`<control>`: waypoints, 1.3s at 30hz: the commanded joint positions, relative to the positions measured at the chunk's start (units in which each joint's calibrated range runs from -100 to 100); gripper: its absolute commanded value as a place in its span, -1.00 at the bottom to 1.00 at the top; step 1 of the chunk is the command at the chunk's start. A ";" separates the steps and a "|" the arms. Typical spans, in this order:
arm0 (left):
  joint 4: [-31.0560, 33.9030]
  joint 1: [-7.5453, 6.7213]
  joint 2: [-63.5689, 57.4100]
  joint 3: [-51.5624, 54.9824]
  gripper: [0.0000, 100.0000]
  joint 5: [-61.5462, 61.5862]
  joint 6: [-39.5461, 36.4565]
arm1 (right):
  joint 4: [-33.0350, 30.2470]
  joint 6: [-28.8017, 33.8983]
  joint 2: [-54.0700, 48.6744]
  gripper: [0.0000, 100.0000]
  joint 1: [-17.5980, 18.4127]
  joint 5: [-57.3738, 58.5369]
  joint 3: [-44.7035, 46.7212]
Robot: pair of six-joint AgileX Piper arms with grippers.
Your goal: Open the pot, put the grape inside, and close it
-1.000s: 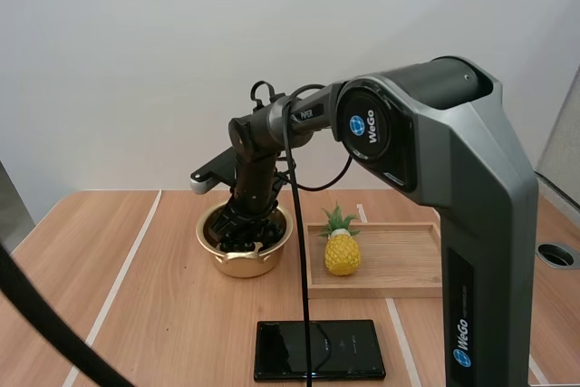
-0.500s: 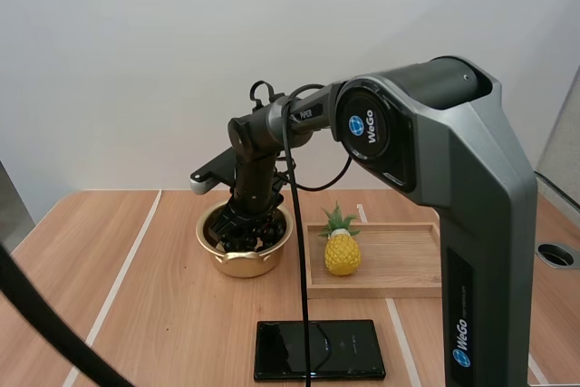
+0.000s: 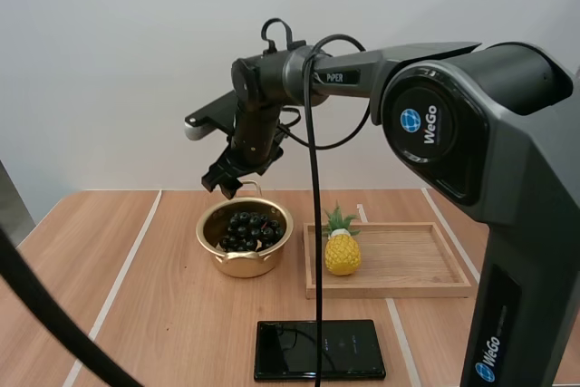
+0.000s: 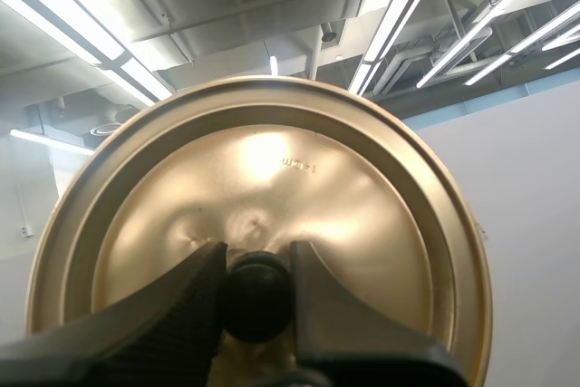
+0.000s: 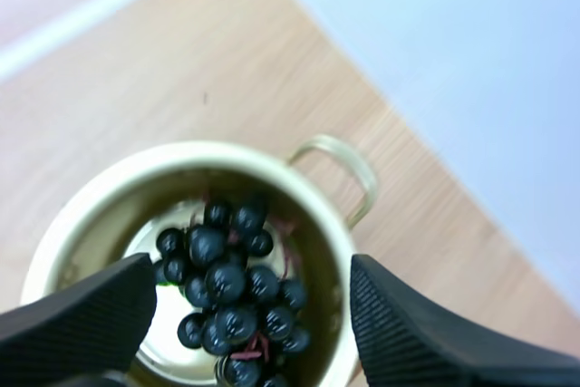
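Right gripper (image 3: 227, 180) hangs left of centre in the high view, just above the pot (image 3: 243, 265), fingers spread wide and empty (they hide part of the rim in the wrist view). Grapes (image 3: 250, 228) lie inside the pot. Left gripper (image 4: 256, 269) pinches the lid (image 4: 263, 160) by its black knob (image 4: 257, 301); its fingers hide the lid's near edge

the pot (image 3: 245, 258) sits on the table (image 3: 136, 301) toward its back edge, grapes (image 3: 249, 229) inside it. right of it lies the wooden tray (image 3: 408, 258), a pineapple (image 3: 343, 253) in its left end. a flat slab (image 3: 319, 349) lies by the front edge.
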 commanded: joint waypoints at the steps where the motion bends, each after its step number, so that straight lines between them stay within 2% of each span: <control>1: 0.48 -0.13 0.30 -0.01 -1.00 -0.47 0.14 | -0.38 0.11 -3.35 1.00 -0.14 2.89 -3.38; 6: 1.62 -0.13 0.30 -0.01 -1.00 -0.47 0.14 | -0.49 0.36 -7.07 1.00 -0.85 5.62 -8.95; 9: 1.73 -0.13 0.30 -0.01 -1.00 -0.47 0.14 | -1.10 2.54 -9.08 1.00 -2.30 5.98 -11.91; 17: 1.73 -0.13 0.30 -0.01 -1.00 -0.47 0.14 | -2.11 6.49 -14.04 1.00 -9.20 5.98 -17.93; 25: 1.72 -0.13 0.65 -0.01 -1.00 -0.10 0.14 | -0.86 9.01 -19.54 1.00 -15.10 5.00 -18.09; 34: 1.72 -0.13 2.14 -0.01 -1.00 0.57 0.14 | -1.01 9.09 -27.58 1.00 -17.55 5.00 -18.09; 39: 1.72 -0.13 4.04 -0.01 -1.00 0.57 0.14 | -3.49 9.71 -32.54 1.00 -18.80 6.53 -18.09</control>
